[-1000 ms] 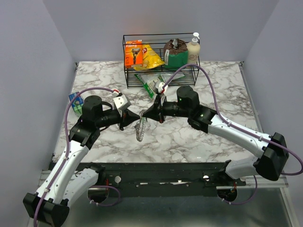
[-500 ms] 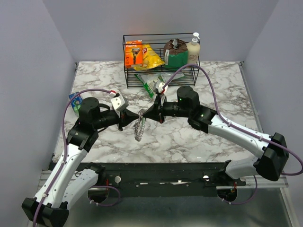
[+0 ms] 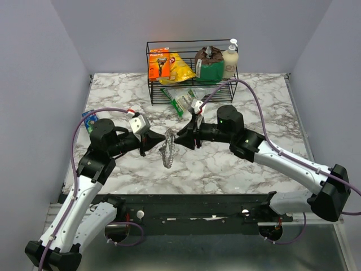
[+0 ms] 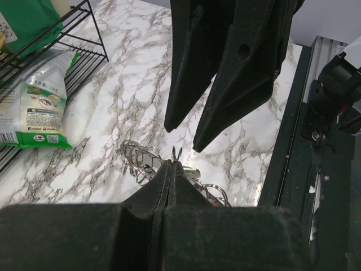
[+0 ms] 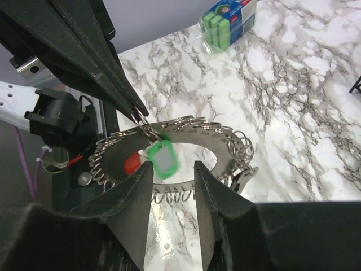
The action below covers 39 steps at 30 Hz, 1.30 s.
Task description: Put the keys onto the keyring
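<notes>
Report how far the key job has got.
Done: many small keys already fringe the keyring. In hand: the left pincer is shut on its wire; the right pincer is open beside the green-headed key. Left: whether that key is threaded yet cannot be told.

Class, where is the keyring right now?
Top view: the keyring is near the middle of the table, pinched in the left gripper, with the open right gripper facing it.

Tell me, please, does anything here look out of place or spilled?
Only the green-and-white packet: it lies on the lower shelf of the wire rack, sticking out over the front edge. Nothing looks spilled.
</notes>
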Motion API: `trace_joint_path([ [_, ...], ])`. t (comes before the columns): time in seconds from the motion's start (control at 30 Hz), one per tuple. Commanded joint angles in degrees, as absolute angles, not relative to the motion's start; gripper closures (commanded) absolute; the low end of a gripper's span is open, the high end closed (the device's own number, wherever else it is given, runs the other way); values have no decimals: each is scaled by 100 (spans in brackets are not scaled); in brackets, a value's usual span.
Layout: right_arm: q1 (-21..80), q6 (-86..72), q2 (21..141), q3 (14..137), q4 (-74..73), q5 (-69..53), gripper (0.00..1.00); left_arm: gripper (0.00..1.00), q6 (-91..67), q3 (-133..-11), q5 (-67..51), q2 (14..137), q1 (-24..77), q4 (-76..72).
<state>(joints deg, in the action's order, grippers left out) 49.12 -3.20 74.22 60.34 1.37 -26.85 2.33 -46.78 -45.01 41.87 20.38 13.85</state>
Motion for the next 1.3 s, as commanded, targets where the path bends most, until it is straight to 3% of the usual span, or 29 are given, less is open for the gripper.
trace_joint_path([
  [0.0, 4913, -141, 7041, 5889, 123, -2417, 50, 100, 220, -4614, -4544, 4043, 2057, 1037],
  [0.27, 4913, -79, 6671, 5591, 500, -2654, 29, 100, 220, -4535, -4702, 3982, 2057, 897],
  [0.4, 4913, -97, 6399, 5240, 1140, -2978, 14, 100, 202, -4474, -4904, 3938, 2065, 783],
  [0.53, 4913, -79, 6205, 5089, 1502, -3321, 8, 100, 185, -4360, -5360, 3911, 2057, 563],
  [0.77, 4913, -105, 6117, 4966, 1960, -3893, 8, 100, 18, -4078, -6011, 3823, 2074, -156],
  [1.07, 4913, -501, 6635, 5221, 2215, -4596, 28, 100, -474, -3964, -6170, 3718, 2083, -694],
  [1.27, 4913, -598, 6811, 5326, 2267, -4720, 33, 100, -527, -3981, -6152, 3718, 2100, -782],
])
